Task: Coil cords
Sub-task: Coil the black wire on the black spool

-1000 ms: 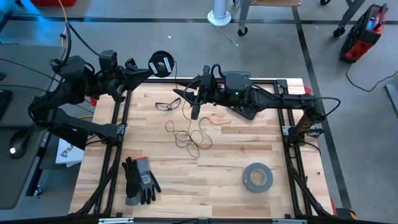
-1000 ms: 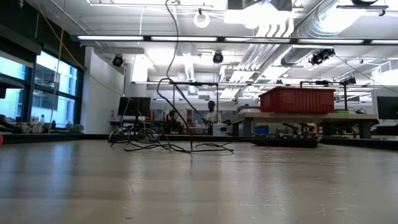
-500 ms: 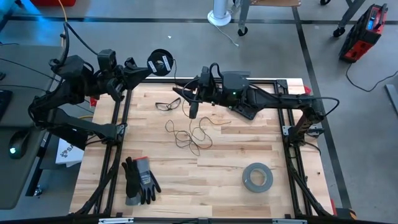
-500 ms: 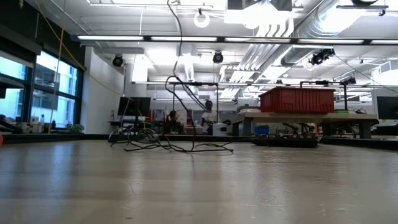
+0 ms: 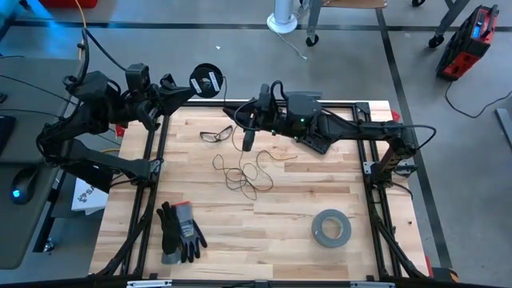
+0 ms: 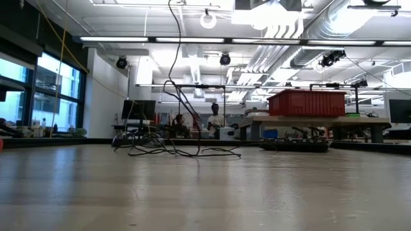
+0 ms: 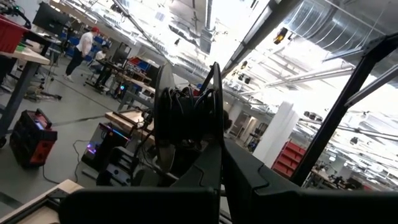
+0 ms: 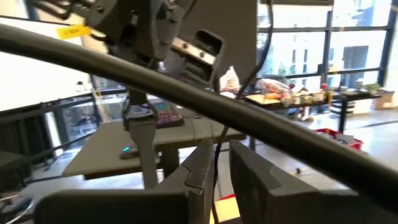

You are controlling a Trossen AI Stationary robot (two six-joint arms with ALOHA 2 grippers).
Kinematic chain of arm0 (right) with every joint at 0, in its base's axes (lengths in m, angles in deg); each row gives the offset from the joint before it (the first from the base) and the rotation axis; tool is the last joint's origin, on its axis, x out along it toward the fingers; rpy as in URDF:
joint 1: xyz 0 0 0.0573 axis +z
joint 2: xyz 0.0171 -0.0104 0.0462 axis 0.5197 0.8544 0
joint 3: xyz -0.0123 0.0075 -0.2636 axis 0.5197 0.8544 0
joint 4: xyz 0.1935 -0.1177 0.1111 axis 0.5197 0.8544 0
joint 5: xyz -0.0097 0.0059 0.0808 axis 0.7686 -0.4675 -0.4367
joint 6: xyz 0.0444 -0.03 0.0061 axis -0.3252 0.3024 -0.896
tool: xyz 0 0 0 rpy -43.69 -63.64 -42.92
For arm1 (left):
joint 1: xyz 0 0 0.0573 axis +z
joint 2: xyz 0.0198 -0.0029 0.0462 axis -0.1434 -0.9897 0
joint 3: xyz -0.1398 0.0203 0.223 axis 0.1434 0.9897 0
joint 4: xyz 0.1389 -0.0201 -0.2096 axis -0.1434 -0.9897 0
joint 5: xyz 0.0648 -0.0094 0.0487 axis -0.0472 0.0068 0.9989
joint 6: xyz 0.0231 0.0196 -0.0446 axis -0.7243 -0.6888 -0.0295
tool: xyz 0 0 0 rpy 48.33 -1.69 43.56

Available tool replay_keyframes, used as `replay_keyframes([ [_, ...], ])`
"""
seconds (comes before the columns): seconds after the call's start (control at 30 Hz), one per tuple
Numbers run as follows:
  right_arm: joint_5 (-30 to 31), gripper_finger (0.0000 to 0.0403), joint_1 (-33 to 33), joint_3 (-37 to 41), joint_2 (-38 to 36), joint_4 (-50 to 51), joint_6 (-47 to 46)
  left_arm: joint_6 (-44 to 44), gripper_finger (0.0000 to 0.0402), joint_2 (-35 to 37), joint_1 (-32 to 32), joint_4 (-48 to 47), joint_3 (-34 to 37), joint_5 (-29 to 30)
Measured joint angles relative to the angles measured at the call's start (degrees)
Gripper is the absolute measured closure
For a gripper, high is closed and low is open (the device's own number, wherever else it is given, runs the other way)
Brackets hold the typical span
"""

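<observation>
The thin dark cord runs from its small round black spool (image 5: 206, 82) across to my right gripper (image 5: 240, 118), then drops to a loose tangle (image 5: 244, 172) lying on the wooden table (image 5: 304, 192). My left gripper (image 5: 186, 90) is shut on the spool beyond the table's far left corner. My right gripper is level over the table's far edge and still slightly open around the cord. The low view shows the tangle (image 6: 173, 151) on the table and a strand (image 6: 178, 58) rising out of the picture. My left gripper holds the spool (image 7: 186, 115) from below and the left, the fingers (image 7: 211, 174) reaching up against its flanges. The spool is clear of the table, with cord wound on its core. The exact place of contact is hidden by the fingers. My right gripper has a single strand of the cord (image 8: 216, 152) loosely between its two fingers (image 8: 199, 171). The fingers come level from the table's right and lie across the strand. Below the fingers the cord hangs slack to the tangle on the table.
Clear safety glasses (image 5: 214, 134) lie at the far left of the table. A pair of grey and black gloves (image 5: 178, 230) is at the near left and a grey tape roll (image 5: 330, 228) at the near right. People stand in the room beyond (image 6: 215, 117).
My right gripper is closing its fingers on the cord strand while staying in place over the far edge. The strand hanging to the table has swayed a little; the tangle lies where it was.
</observation>
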Motion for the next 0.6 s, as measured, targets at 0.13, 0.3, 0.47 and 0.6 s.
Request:
replay_keyframes([
  [0.13, 0.38, 0.0359, -0.02, 0.00, -0.09, -0.01, 0.63, -0.01, 0.0401, 0.00, 0.00, 0.01, 0.00, 0.00],
  [0.3, 0.39, 0.0360, -0.02, 0.00, -0.09, 0.03, 1.08, 0.02, 0.0401, 0.00, 0.00, 0.00, 0.00, 0.00],
  [0.47, 0.30, 0.0396, 0.70, 0.00, -0.02, -1.46, 1.25, 0.17, 0.0401, -0.02, 0.00, 0.09, 0.00, 0.31],
  [0.6, -2.96, 0.0400, 2.36, -0.02, 1.37, -7.85, 1.06, 3.53, 0.0401, -1.09, 0.02, 0.56, 0.00, 0.52],
])
